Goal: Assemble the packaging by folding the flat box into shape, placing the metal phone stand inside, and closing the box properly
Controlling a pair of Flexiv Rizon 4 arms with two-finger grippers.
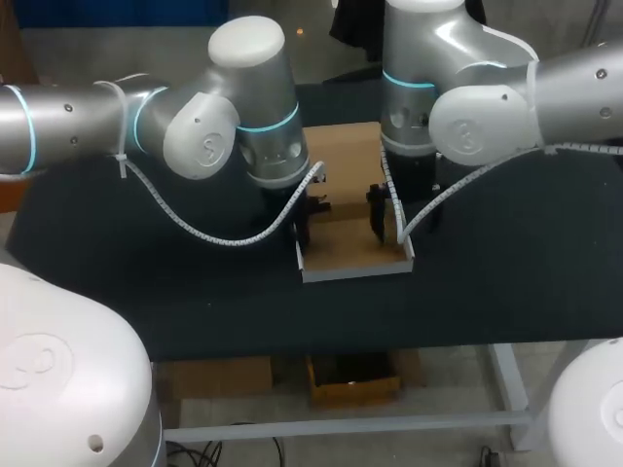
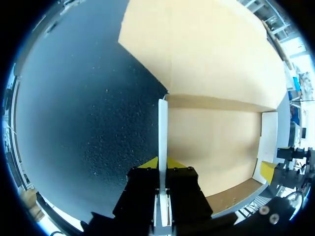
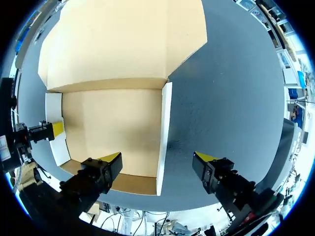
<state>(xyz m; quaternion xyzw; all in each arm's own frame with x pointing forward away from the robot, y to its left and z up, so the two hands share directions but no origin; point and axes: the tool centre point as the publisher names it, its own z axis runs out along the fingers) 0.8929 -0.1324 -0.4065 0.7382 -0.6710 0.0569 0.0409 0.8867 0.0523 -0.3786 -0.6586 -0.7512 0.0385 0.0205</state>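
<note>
Left wrist view shows the left end effector [image 2: 158, 164] clamped on the upright left wall [image 2: 162, 128] of the box [image 2: 216, 132]. The box sits mid-worktop [image 1: 146, 282], base flat, with its lid panel [image 1: 341, 146] lying open beyond it. At the box's opposite side the right end effector [image 3: 157, 158] is spread wide, straddling the right wall [image 3: 166, 118] with a gap on each side. One finger [image 3: 101, 172] is inside the box, the other outside. That wall's long axis runs straight ahead between the fingers, so closing them should pinch it. The right arm is nearer.

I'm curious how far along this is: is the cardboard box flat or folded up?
Partly folded: the box has its left wall and right wall standing upright, but the lid panel lies flat.
</note>
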